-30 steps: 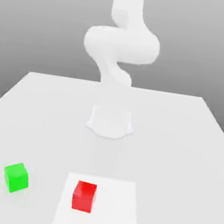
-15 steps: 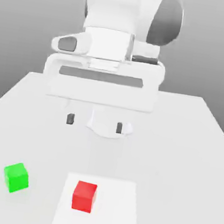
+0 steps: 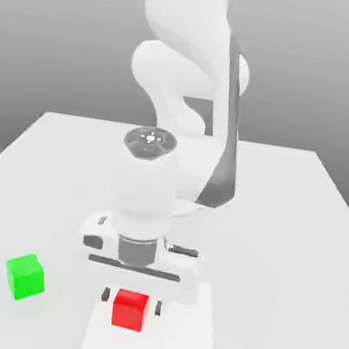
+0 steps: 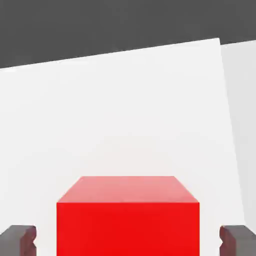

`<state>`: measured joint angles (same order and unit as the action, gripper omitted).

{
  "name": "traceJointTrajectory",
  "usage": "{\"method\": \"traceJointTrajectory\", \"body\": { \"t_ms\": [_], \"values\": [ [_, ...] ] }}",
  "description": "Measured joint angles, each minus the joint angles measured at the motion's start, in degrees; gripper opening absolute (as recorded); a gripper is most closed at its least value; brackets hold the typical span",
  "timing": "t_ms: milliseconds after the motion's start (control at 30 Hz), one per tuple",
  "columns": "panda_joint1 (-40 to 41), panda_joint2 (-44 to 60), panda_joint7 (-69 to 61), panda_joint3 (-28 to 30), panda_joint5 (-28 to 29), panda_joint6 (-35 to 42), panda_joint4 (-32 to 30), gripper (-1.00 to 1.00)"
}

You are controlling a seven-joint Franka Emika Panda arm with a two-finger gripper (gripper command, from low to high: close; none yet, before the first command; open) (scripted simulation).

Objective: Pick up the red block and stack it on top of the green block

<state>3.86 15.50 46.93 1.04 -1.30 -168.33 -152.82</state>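
Observation:
The red block (image 3: 129, 311) sits on a lighter white square (image 3: 184, 344) near the table's front edge. My gripper (image 3: 132, 303) is lowered over it, one dark finger (image 3: 106, 296) on each side. Both fingers stand a little apart from the block's faces, so the gripper is open around it. In the hand view the red block (image 4: 128, 220) lies between the two fingertips (image 4: 20, 239), with white floor showing in the gaps. The green block (image 3: 24, 276) rests on the table toward the exterior view's left, apart from the gripper.
The white table (image 3: 293, 243) spreads wide around both blocks. My arm (image 3: 182, 92) rises from the table's middle, behind the red block. A gap of bare table separates the two blocks.
The arm has swung down from high over the table, and the hand now straddles the red block. Neither block has moved.

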Motion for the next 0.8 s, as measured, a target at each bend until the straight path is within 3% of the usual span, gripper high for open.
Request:
{"method": "traceJointTrajectory", "body": {
  "t_ms": [133, 333, 533, 600, 733, 767, 800],
  "values": [
    [0.12, 0.27, 0.07, -0.10, 0.09, -0.23, 0.04, -1.00],
    [0.17, -10.57, 0.52, 0.49, 0.97, 9.08, -1.50, -1.00],
    [16.74, -14.68, -9.09, 7.71, 1.26, 15.85, 1.15, -1.00],
    [21.54, -13.56, -11.68, 8.05, 0.58, 15.44, 1.84, -1.00],
    [21.25, -6.25, -14.17, 5.87, -1.97, 8.74, 2.37, -1.00],
    [21.46, -4.83, -14.56, 5.54, -2.48, 7.41, 2.44, 1.00],
    [21.46, -4.83, -14.56, 5.54, -2.48, 7.41, 2.44, 1.00]
  ]
}}
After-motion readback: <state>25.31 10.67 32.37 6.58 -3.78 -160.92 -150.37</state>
